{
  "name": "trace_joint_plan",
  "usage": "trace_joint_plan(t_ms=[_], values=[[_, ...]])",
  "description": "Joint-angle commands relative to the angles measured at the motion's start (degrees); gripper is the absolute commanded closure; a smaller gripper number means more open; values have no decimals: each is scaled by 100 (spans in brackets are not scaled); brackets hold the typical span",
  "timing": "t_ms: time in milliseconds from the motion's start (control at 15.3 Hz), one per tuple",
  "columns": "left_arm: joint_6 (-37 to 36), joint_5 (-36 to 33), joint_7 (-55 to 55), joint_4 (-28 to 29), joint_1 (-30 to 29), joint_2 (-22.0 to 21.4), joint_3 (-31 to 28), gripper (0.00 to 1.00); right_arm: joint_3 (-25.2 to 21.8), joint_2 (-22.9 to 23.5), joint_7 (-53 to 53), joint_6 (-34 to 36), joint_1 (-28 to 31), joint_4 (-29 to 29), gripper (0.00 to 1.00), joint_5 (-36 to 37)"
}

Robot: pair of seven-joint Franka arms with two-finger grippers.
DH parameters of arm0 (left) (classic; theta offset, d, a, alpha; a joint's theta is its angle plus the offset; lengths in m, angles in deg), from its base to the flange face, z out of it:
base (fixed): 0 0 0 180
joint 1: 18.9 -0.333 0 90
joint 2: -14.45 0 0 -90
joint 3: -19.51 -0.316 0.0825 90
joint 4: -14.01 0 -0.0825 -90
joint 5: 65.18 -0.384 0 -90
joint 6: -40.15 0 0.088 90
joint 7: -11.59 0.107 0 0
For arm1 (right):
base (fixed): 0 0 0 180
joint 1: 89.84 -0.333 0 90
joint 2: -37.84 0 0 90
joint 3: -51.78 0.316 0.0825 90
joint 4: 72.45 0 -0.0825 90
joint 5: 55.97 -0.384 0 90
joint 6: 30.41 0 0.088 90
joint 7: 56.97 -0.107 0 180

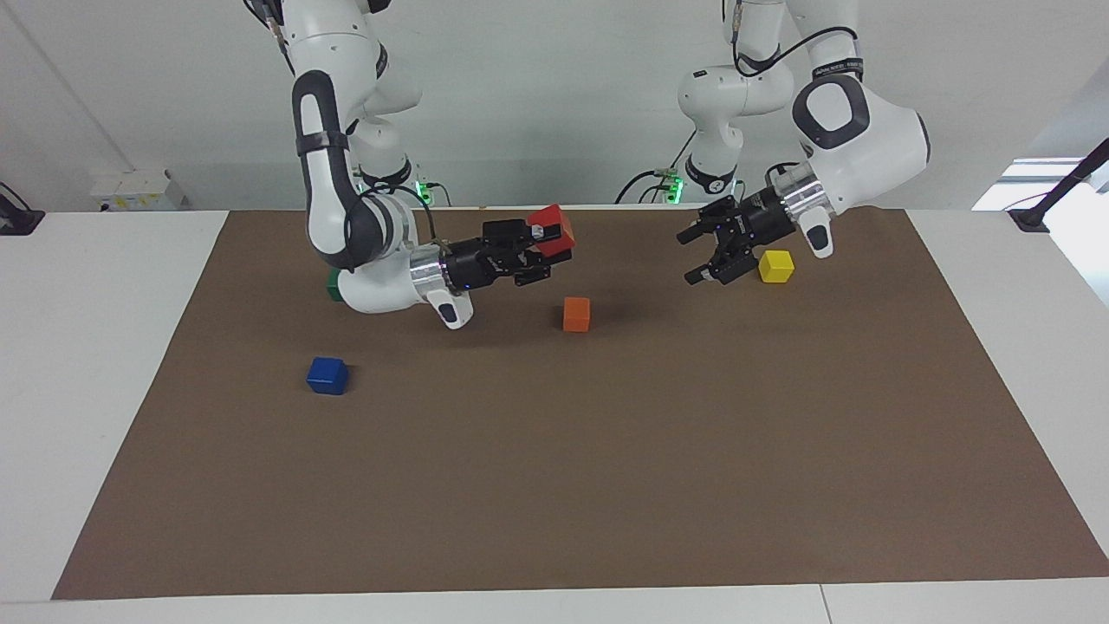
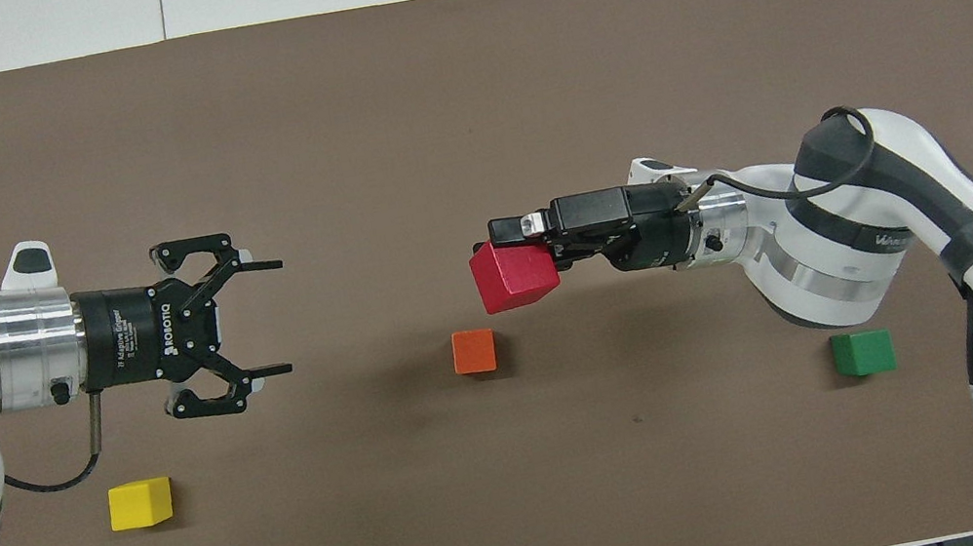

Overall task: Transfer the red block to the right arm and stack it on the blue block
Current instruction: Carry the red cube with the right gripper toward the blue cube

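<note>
- The right gripper (image 2: 510, 249), right of centre in the frame, clamps the red block (image 2: 514, 275), which hangs tilted above the brown mat (image 2: 453, 71).
- The left gripper (image 2: 269, 317), at mid-left, has its jaws spread wide around nothing.
- An orange block (image 2: 474, 351) lies just below the red block.
- A yellow block (image 2: 141, 503) sits at lower left, a green block (image 2: 864, 352) at lower right.

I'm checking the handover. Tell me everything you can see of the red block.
The red block is a small glossy red cube with sharp edges, plain on every visible face. It hangs tilted in the air, clamped between the fingers of the right claw, which is shut on it. Nothing else touches it. It is over the brown mat, near the orange cube; the open left claw is well clear.
</note>
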Motion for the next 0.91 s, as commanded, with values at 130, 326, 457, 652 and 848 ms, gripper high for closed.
trace_joint_plan(t_ms=[130, 326, 457, 652, 848], values=[[-289, -1549, 2251, -219, -493, 112, 44, 0, -6, -661, -1295, -376, 789, 447, 100, 1916], [-254, -2858, 3920, -306, -476, 156, 44, 0, 2, -863, -1701, -315, 1211, 755, 100, 2953], [-237, -3746, 5020, -342, -406, 156, 44, 0, -6, -1074, -1982, -245, 1475, 993, 100, 3796], [-428, -4731, 5270, -429, -484, 51, 35, 0, -6, -1347, -2518, -157, 1730, 1449, 100, 5071], [-649, -5095, 6095, -894, -607, -2, -149, 0, -24, -1566, -3054, 10, 1906, 1968, 100, 6257]])
